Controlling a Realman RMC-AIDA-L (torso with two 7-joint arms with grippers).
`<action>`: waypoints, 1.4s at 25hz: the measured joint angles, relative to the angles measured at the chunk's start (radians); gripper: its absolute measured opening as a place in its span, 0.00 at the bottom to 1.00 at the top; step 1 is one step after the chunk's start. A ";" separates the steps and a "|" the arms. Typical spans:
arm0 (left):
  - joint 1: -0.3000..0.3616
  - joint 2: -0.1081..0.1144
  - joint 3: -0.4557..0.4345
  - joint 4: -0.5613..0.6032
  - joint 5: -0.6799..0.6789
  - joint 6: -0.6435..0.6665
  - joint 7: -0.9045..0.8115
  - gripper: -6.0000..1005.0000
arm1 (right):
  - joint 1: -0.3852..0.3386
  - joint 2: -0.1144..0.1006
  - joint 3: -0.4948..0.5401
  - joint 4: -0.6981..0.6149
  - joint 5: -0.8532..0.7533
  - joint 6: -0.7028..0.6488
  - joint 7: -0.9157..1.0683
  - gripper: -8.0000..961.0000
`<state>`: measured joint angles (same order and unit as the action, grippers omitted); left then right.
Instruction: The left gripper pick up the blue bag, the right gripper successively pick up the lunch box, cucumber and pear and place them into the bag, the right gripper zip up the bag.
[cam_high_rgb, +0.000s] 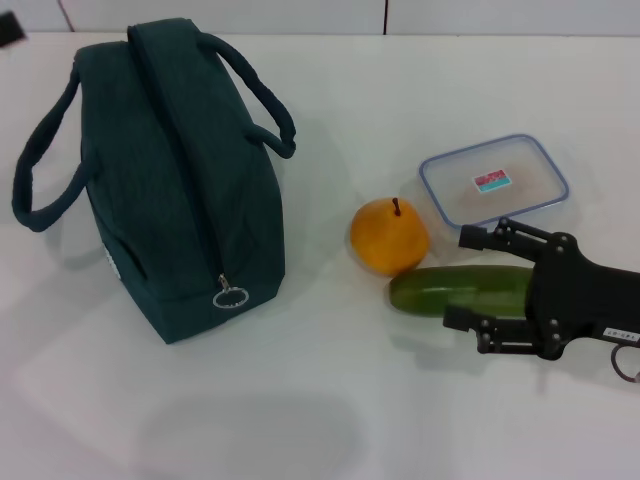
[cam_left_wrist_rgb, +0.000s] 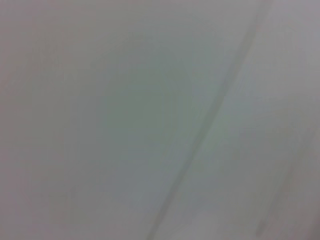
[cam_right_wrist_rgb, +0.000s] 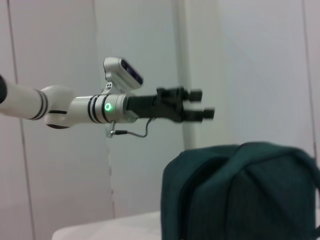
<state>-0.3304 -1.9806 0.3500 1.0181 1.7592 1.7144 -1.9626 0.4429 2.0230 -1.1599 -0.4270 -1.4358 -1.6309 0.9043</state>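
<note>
Right end effector spread wide above cucumber on bench, gripping nothing; pear beside; left end effector beyond bag, nearly fully open.

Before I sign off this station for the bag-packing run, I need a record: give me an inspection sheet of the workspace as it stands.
Surface: white table, bare around the items.
Job's things: blue bag upright, zip closed, pull ring at its near end; pear touching cucumber; lunch box lidded, behind them.
Clutter: nothing seen.
Grippers: right gripper open, fingers above the cucumber's end; left gripper raised in the air beyond the bag, holding nothing.
Cables: thin lead looping under the left wrist.
Surroundings: pale wall panels behind the table.
</note>
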 joint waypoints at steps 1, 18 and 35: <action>0.000 0.002 0.000 0.008 0.002 -0.004 -0.011 0.78 | -0.001 0.000 -0.001 0.025 0.029 -0.007 -0.022 0.91; -0.008 -0.021 0.234 0.344 0.256 -0.010 -0.651 0.77 | -0.012 -0.006 0.002 0.053 0.040 -0.015 -0.056 0.91; -0.124 -0.018 0.394 0.403 0.474 -0.011 -0.776 0.77 | -0.031 -0.006 0.003 0.054 0.040 -0.020 -0.059 0.91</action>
<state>-0.4542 -1.9983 0.7435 1.4208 2.2333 1.7034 -2.7385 0.4119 2.0172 -1.1566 -0.3732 -1.3958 -1.6507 0.8455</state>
